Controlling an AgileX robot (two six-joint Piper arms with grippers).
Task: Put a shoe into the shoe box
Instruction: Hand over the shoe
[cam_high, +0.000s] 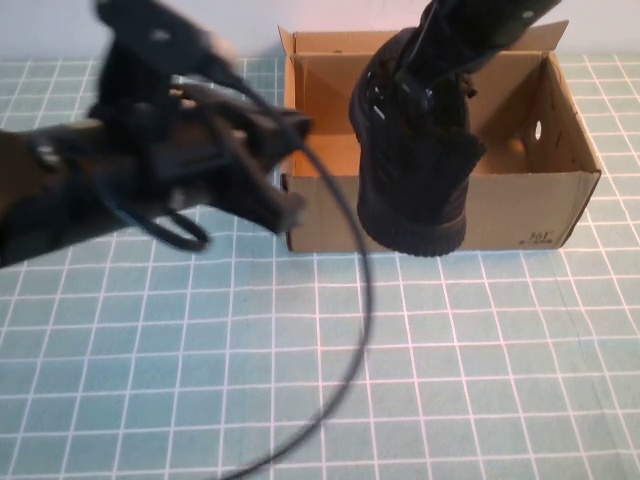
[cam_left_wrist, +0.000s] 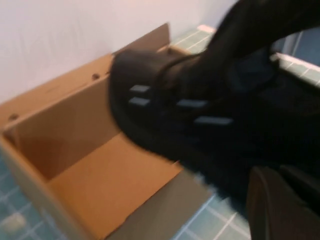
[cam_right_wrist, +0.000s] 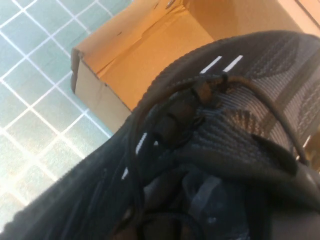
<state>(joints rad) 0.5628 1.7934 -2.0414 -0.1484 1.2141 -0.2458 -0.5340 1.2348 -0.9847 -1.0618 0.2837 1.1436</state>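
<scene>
Right pincer (cam_high: 425, 75) comes in from twelve o'clock of the high view and grips the shoe (cam_high: 412, 150) at its collar, so the black sneaker hangs toe-down above the shoe box (cam_high: 510, 205). Its toe and sole overlap the box's near wall in that view, reaching towards six o'clock. The box stands open on the green gridded surface (cam_high: 450, 350), flaps up, with a round hole in its three o'clock wall and small black print at its near corner. In the right wrist view the laces and short white dashes of the shoe (cam_right_wrist: 215, 130) fill most of the frame above a box corner (cam_right_wrist: 135, 55). Left pincer (cam_high: 275, 165) hovers at nine o'clock of the box, just beside its wall; it is empty, but whether it is open or closed I cannot tell. A black cable (cam_high: 355, 300) loops down from that arm.
</scene>
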